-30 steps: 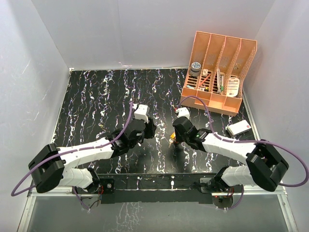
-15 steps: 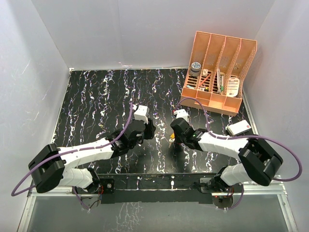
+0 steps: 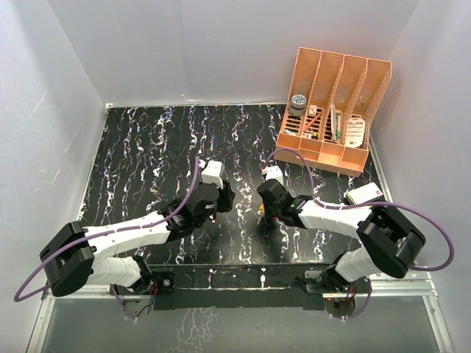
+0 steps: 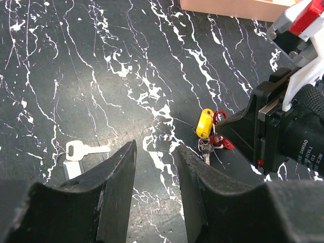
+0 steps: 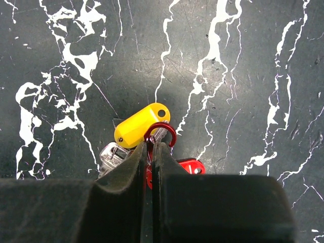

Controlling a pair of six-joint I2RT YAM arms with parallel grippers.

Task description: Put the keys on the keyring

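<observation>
A black counter (image 3: 140, 147) veined with white fills the floor of a white-walled enclosure. An orange file organiser (image 3: 324, 156) stands at its far right corner, and a small white box (image 3: 363, 194) lies just in front of it, near the right edge.

Both arms reach towards the middle of the counter, their tips near each other but apart. The right fingers (image 5: 144, 163) are pressed together with no gap and pinch the keyring (image 5: 163, 125), whose thin red arc shows just beyond their tips. Gathered around that loop is a small bunch: a yellow-headed key (image 5: 137, 125) at the left of the arc, a red-headed key (image 5: 193, 165) just right of the fingers, and silver blades (image 5: 112, 153) low on the left. The bunch rests against the counter under the right arm's tip.

The left fingers (image 3: 224, 197) are parted a moderate way and hold nothing; only bare counter shows between them. In the left wrist view the bunch lies just ahead of them, to the right. A loose key (image 4: 86, 149), pale and silvery, lies flat on the counter well apart from the bunch, just outside the left finger, with a pale tag (image 4: 73, 169) touching it.
</observation>
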